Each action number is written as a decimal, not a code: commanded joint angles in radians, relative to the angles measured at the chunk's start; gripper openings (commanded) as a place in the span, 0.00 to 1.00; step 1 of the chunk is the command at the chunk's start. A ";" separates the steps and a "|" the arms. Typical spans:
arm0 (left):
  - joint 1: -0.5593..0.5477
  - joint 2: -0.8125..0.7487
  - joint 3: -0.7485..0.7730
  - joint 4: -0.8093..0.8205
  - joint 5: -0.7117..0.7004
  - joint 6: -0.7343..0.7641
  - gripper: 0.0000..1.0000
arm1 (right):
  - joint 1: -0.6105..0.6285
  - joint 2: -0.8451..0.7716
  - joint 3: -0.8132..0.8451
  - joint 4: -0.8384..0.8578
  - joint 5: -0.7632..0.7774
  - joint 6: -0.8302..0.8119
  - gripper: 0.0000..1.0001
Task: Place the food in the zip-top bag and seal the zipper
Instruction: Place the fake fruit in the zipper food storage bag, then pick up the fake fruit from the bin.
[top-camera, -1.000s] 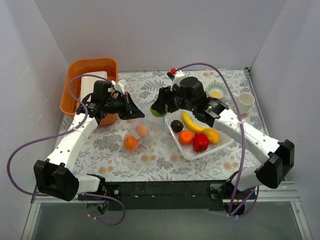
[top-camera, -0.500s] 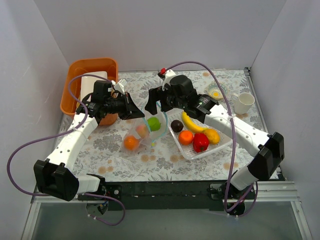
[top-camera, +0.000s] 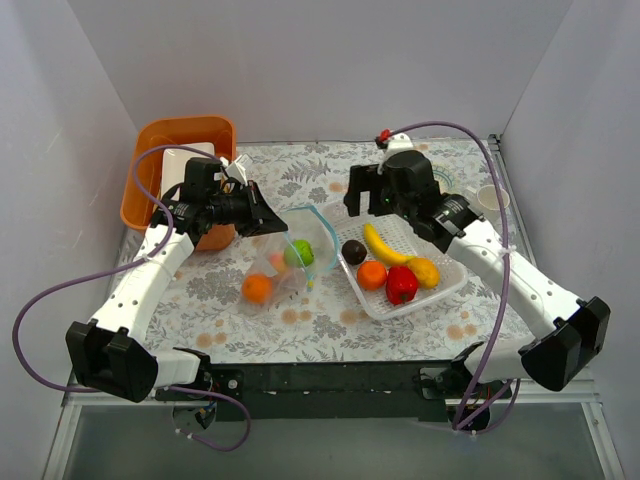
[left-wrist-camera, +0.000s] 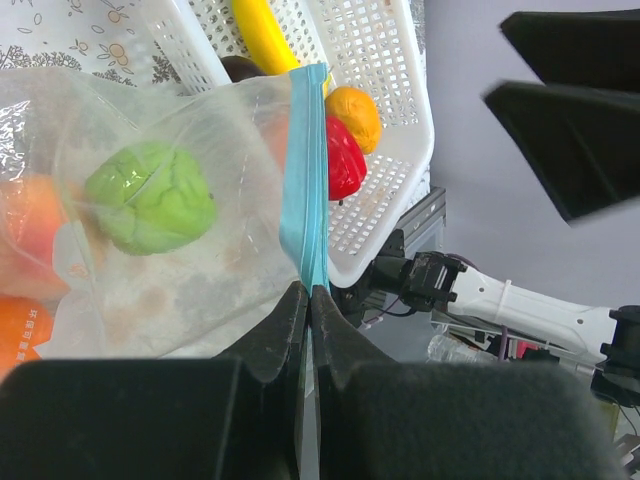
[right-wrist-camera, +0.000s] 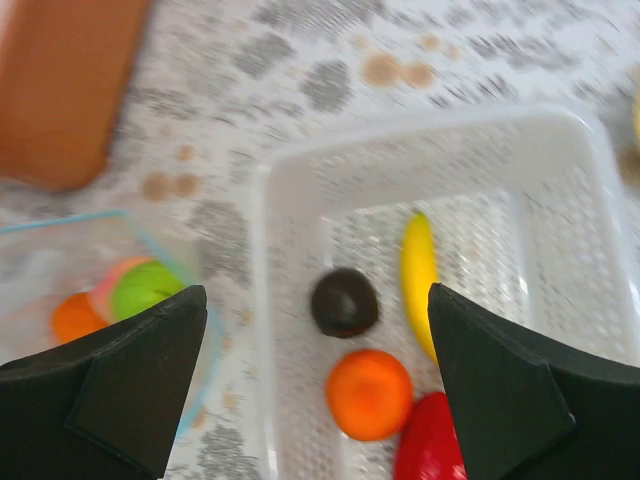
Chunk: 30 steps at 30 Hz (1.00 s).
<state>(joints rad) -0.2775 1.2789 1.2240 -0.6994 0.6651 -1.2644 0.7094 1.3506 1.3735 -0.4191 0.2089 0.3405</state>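
looking at edges first: your left jaws are closed on the zipper (left-wrist-camera: 305, 170), the light blue strip, and they hold the mouth of the zip-top bag (top-camera: 290, 262) lifted and open toward the white basket (top-camera: 447, 284). the bag lies on the flowered worktop (top-camera: 330, 322) between the orange bin (top-camera: 150, 160) and the basket, and its mouth is just beside the basket's left rim. your right jaws hang wide open and empty above the basket's far left corner, with free room under them.

inside the clear crinkly plastic you see the bumpy green ball (left-wrist-camera: 152, 195) and an orange (top-camera: 257, 288). a paler pinkish piece beside the ball is dimmed by the film, and i cannot name it. in the perforated basket lie the dark purple ball (top-camera: 354, 250), the banana (top-camera: 383, 245), a second orange (top-camera: 372, 274), the glossy red pepper piece (top-camera: 402, 284) and the yellow lemon piece (top-camera: 424, 270). the right wrist view is blurred and cuts off the lemon piece.
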 joint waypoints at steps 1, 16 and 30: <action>-0.002 -0.027 0.022 -0.003 0.007 0.010 0.00 | -0.097 -0.045 -0.155 -0.157 0.070 0.046 0.98; -0.002 -0.024 -0.006 0.017 0.031 0.008 0.00 | -0.260 -0.044 -0.367 -0.354 0.153 0.157 0.98; -0.002 -0.021 -0.011 0.020 0.041 0.011 0.00 | -0.422 0.050 -0.459 -0.193 -0.044 -0.015 0.93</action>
<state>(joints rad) -0.2775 1.2789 1.2175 -0.6956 0.6811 -1.2636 0.3092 1.3655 0.9340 -0.6823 0.2577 0.3828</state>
